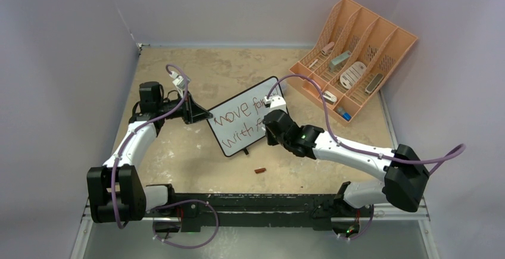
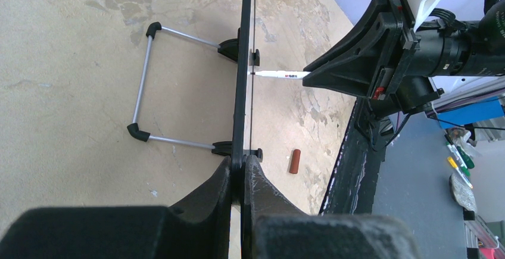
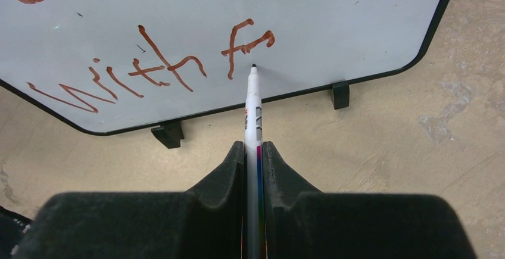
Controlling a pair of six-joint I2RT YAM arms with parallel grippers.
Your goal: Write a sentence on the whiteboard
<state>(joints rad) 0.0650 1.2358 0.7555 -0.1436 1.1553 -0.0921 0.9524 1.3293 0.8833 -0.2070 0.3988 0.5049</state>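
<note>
I'm looking at a worn beige table top (image 1: 238, 68) boxed in by plain pale walls (image 1: 268, 3) at the back and sides. The whiteboard (image 1: 238, 129) stands near the middle of the overhead frame, propped at a slant, with two lines of red-brown handwriting on it.

The left gripper (image 1: 199, 115) is clamped tight on the board's left-hand edge. In the left wrist view that edge runs straight up from between the fingers. The same view shows a wire stand (image 2: 143, 86) behind the board, which the overhead view hides.

The right gripper (image 3: 254, 149) is closed around a marker (image 3: 253, 110). The right wrist view shows its tip touching the board just below the letters that follow "with".

A small reddish-brown cylinder (image 1: 260, 170) lies on the table just below the board. At the upper right sits a peach slotted organizer (image 1: 381, 33). Its compartments hold several small items, among them a white oval slotted piece (image 1: 352, 73); I can't make out the rest.
</note>
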